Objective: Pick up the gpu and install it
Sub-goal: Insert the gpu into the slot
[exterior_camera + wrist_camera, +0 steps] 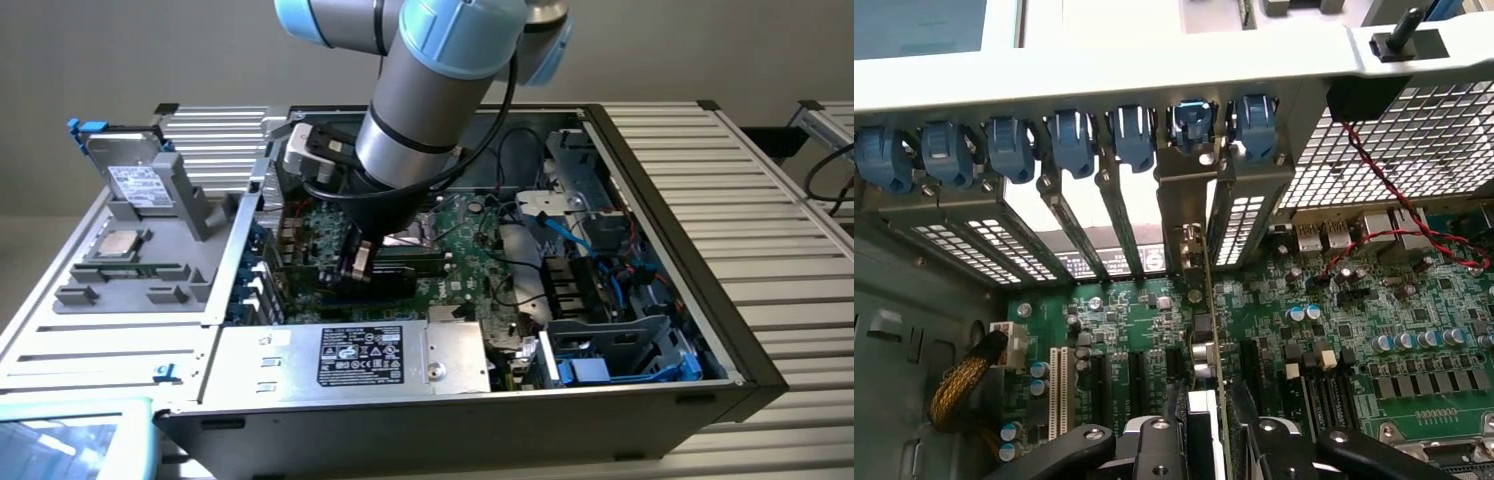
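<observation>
"What have you got?"

"My end effector (pixel 1209 450) is clamped, half-closed, on the thin green-edged gpu card (pixel 1212 320), upright over the green motherboard (pixel 1414 330) inside the open metal computer case (pixel 667 215)."

legible text: none | power supply label (pixel 360 356): print unreadable | drive label (pixel 132 181): unreadable

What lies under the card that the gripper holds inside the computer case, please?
The green motherboard lies under the card. Where its lower edge meets the board is hidden by the card itself and the gripper.
</observation>
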You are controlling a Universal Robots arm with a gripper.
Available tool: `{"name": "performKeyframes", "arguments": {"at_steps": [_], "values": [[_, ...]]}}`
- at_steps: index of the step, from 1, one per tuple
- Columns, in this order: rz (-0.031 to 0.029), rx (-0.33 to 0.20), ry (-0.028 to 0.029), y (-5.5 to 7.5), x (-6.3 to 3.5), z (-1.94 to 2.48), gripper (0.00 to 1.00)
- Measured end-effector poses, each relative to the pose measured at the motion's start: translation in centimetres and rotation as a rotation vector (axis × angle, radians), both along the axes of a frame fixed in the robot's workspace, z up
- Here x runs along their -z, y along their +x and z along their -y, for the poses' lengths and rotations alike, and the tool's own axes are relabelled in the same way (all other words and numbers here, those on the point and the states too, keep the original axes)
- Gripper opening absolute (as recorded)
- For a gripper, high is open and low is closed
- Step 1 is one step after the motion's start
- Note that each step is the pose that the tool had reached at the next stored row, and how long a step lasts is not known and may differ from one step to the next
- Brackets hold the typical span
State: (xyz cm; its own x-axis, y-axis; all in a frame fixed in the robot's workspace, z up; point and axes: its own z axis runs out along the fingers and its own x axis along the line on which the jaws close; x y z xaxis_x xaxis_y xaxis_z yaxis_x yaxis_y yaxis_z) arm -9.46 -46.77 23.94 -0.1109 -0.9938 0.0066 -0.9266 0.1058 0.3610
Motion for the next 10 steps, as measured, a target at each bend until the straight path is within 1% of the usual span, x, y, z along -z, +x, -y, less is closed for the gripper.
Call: {"name": "performKeyframes", "arguments": {"at_steps": [10], "values": [[-0.0001,0.0,-0.0008,0.01,0.16,0.0,0.28]]}}
